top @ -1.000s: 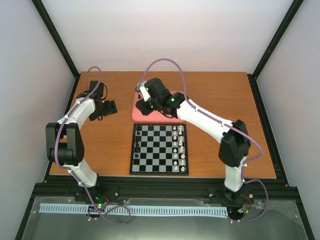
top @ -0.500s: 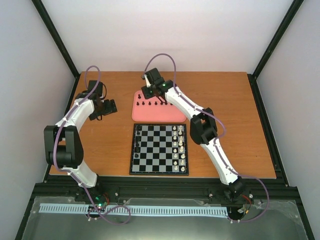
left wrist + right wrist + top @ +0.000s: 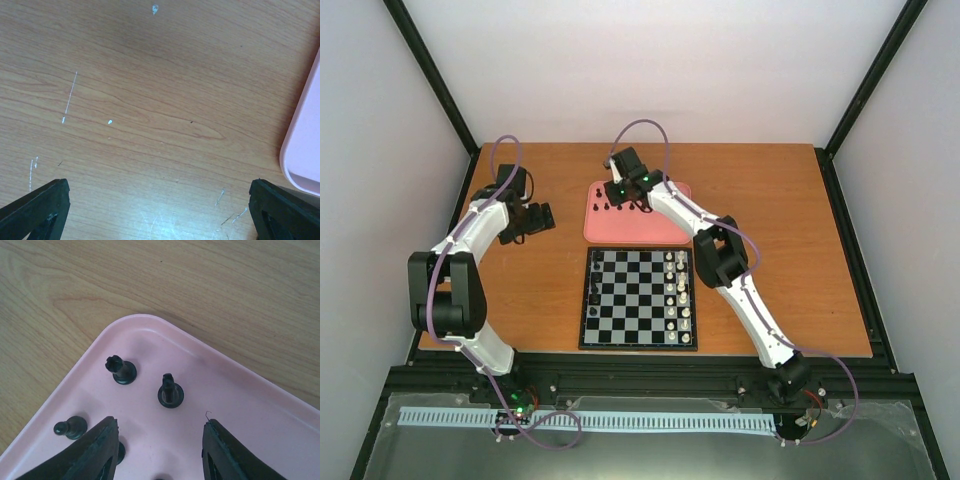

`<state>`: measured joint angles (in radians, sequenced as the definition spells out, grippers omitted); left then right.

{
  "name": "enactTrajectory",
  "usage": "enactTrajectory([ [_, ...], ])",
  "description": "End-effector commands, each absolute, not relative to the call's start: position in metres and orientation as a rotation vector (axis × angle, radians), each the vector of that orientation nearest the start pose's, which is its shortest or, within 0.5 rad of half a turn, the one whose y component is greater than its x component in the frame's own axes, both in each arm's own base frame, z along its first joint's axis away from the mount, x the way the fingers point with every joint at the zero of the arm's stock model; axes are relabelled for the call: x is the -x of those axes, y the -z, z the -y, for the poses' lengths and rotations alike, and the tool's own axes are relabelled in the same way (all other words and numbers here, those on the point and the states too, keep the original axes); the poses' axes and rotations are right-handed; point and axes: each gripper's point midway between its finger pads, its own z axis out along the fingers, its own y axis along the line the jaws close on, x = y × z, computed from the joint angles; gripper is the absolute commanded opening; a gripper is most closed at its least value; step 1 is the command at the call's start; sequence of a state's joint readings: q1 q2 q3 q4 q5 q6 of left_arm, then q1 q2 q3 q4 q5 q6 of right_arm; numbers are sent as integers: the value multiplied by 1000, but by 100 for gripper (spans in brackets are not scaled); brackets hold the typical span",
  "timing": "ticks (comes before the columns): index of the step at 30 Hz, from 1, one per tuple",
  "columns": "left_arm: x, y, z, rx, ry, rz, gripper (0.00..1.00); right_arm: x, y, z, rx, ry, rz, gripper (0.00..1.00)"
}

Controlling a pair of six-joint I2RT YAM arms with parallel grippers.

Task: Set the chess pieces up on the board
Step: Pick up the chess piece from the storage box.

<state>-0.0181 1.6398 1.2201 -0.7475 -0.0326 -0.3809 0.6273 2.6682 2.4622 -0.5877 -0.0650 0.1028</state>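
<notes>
A: Where is the right end effector [image 3: 159, 447]?
B: Over a corner of the pink tray [image 3: 240, 390], fingers about half open, nothing between them. The black chess pieces [image 3: 170, 390] stand just ahead of it
A: How should it take 1?
B: I'd pick the piece nearest the middle of the gap, since it stands apart from the notched one beside it. Centre on it, come straight down, close on the stem above the base, then lift clear before heading to the board [image 3: 635, 322]. Pieces this tiny will likely tip if a finger clips them
A: And the left end effector [image 3: 157, 202]?
B: Wide open and holding nothing, over the wooden counter [image 3: 150, 100] beside the tray's edge
A: What can't you make out?
B: 1 piece sits half behind the finger on the left of the right wrist view, and another is cut off at the bottom edge. From above, the arm covers part of the tray. The few dark pieces along the board's left side are too small to name, as are the white pieces [image 3: 677, 292] opposite
</notes>
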Motion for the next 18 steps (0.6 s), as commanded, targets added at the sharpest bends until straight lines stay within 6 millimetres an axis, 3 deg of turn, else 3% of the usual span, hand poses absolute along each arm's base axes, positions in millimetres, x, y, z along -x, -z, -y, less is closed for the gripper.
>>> enactTrajectory([
  [1, -385, -119, 3, 510, 96, -2650, 100, -558, -72, -415, 615, -446, -2254, 52],
  [18, -386, -117, 3, 508, 94, -2660, 100, -580, -55, -414, 546, -473, -2219, 44],
])
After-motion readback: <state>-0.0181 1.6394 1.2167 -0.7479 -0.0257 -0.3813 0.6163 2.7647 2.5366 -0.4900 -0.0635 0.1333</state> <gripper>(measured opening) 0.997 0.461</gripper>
